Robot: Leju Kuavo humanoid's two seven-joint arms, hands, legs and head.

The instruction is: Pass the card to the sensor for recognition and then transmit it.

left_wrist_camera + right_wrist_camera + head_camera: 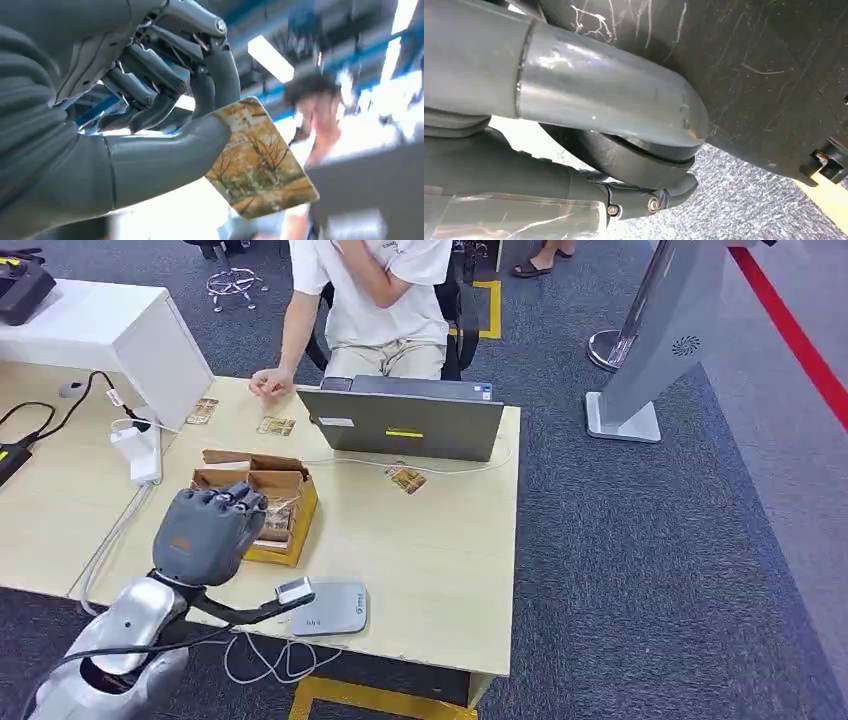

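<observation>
Hovering above the cardboard box [262,502] on the bench [430,540], the left hand [205,530] has the grey sensor [330,608] nearer the robot, to its right. Left wrist view: thumb and fingers [220,75] pinch the card [260,157], long axis projecting outward. Right wrist view: right hand [589,100], state unclear, over carpet [744,210].

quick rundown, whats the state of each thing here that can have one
left hand: pinching a card
autumn-tree printed card: held, off the table
brown cardboard box: flaps open, cards inside
grey laptop: lid open, facing the seated person
flat grey card sensor: nothing on it
right hand: fingers curled, holding nothing
</observation>
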